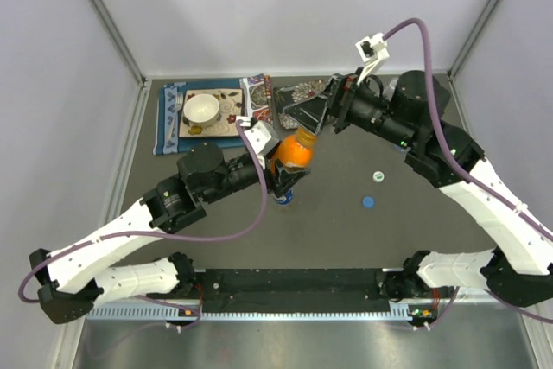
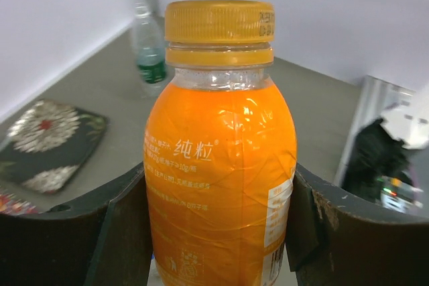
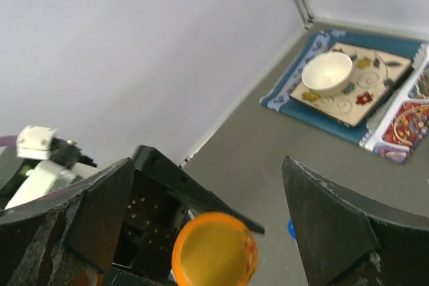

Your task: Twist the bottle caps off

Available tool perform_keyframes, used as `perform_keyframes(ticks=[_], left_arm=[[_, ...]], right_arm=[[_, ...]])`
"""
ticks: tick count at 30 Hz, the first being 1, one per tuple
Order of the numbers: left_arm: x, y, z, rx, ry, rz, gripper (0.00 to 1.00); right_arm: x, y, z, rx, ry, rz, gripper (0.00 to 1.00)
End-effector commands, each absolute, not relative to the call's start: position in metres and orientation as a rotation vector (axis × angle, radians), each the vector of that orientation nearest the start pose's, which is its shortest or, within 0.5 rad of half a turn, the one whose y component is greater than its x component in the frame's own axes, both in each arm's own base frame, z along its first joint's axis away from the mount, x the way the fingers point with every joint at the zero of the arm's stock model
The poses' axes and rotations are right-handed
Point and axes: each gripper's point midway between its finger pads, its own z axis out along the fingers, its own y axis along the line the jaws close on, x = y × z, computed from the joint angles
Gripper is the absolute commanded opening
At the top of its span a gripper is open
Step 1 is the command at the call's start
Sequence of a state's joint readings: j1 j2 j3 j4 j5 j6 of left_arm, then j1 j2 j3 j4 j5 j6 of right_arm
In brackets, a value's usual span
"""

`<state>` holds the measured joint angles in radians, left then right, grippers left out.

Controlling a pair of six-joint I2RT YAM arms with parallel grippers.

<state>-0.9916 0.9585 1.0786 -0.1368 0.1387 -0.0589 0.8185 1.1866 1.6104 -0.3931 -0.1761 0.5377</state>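
Orange bottle upright with its cap on, a second bottle far behind it, two loose caps on the table.

The short orange bottle [image 2: 218, 159] is held upright in the air over the middle of the table, pinched at its belly between the fingers of the left gripper [image 2: 218, 246]. Its ribbed orange cap [image 2: 219, 21] sits on the neck above a matching ring, and a wrinkled orange label with white print wraps the body. A clear bottle with a green label [image 2: 150, 51] stands upright well behind it, near the wall, too blurred to tell whether it is capped. In the top view a white cap [image 1: 378, 176] and a blue cap [image 1: 368, 202] lie near each other, to the right of the orange bottle.
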Motion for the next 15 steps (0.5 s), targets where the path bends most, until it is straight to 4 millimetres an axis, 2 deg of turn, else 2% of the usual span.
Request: perform_keyframes(ticks=[1,7,12,15], left_arm=[[0.211,-0.283,0.398,0.635,1.415,-0.653,0.31],[0.220,-0.279,0.394,0.587,1.439,-0.549,0.30],[0.219,-0.282,0.390,0.595,1.445,-0.545,0.30],[0.219,-0.281,0.391,0.591,1.441,-0.543,0.30]], right_arm=[[0.218,0.297,0.483,-0.251,1.686,1.145,0.91],[0.219,0.303,0.470,-0.251,1.732,1.122,0.89],[0.222,0.311,0.459,-0.262,1.764,1.113,0.87],[0.224,0.313,0.453,-0.263,1.782,1.106,0.82]])
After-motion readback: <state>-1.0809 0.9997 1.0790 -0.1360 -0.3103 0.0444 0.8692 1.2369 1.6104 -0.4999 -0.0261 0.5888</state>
